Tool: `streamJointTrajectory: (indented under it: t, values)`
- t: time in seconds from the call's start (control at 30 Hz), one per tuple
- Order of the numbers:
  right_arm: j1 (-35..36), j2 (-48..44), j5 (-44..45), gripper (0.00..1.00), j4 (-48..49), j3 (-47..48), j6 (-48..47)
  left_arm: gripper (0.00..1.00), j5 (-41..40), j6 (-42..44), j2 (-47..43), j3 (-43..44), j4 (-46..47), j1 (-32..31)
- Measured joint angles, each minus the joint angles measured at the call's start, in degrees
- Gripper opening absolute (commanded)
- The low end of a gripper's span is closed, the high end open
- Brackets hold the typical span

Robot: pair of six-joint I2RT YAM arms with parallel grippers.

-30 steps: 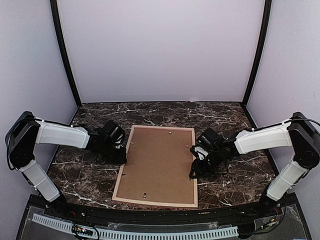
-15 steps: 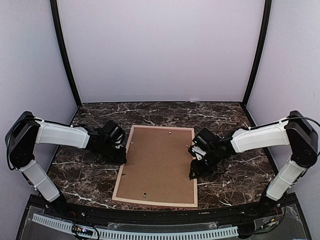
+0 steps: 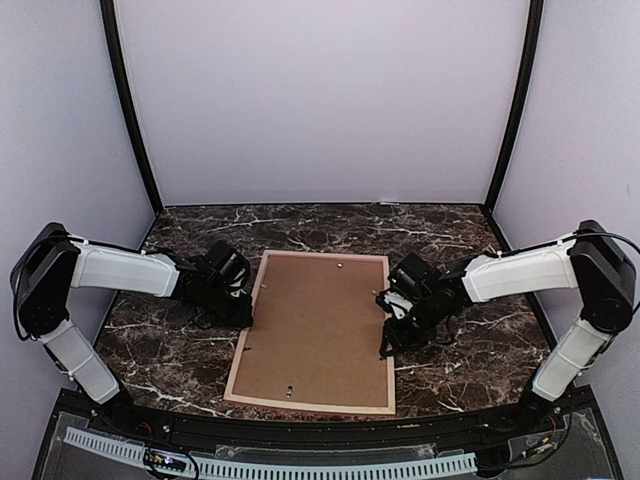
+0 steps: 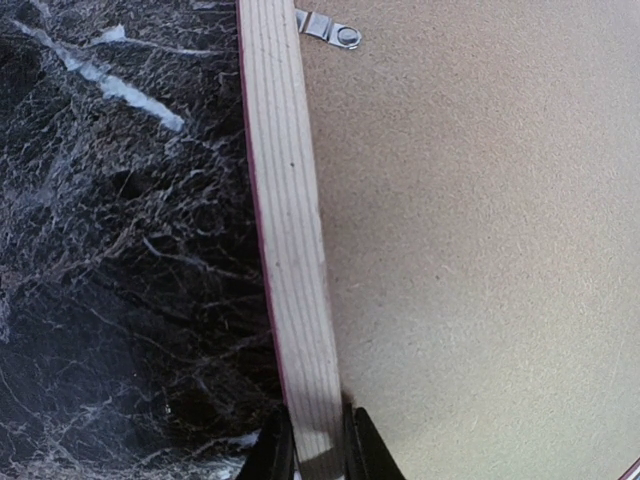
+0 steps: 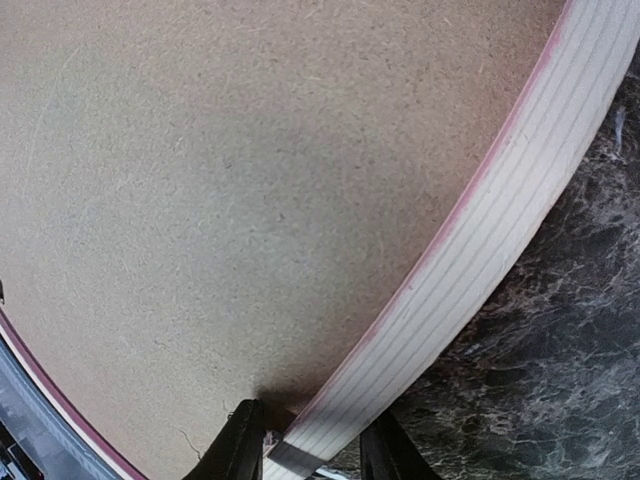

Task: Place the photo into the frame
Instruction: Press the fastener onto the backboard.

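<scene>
Marble table (image 3: 480, 240), frame (image 4: 290, 250) face-down, left hand (image 4: 318, 450) pinching its edge, right hand (image 5: 305, 445) tilted inward, loosely straddling edge

The right gripper (image 5: 312, 448) still sits at the frame's right edge, its wrist drawn a little further toward the left edge of the table (image 3: 480, 240) than a second ago. Its jaws are narrower than before, straddling the frame's right rail; whether they grip it is unclear.

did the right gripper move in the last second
Yes: the right gripper's wrist edged slightly left, its fingers still over the right edge of the frame.
</scene>
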Motion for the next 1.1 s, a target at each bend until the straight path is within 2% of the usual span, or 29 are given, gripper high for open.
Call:
streamJointTrajectory:
  t: [0.23,0.67,0.9,1.1]
  values:
    - [-2.47,-1.01,-3.52,0.43,2.21,-1.55,-1.38,0.16,-0.02,-0.13,-0.22,-0.24,0.11,0.00]
    - [-6.97,1.38,-4.24,0.42,10.27,-1.16,0.13,0.17,-0.24,-1.66,-2.32,-2.40,0.57,0.07]
    - [-8.70,4.22,-3.06,0.54,13.46,1.51,0.74,0.16,-0.50,-3.37,-3.85,-3.85,0.15,-0.39]
    - [-11.50,7.78,-0.48,0.59,15.82,5.51,0.57,0.15,-0.74,-4.98,-4.48,-4.48,0.13,-2.54]
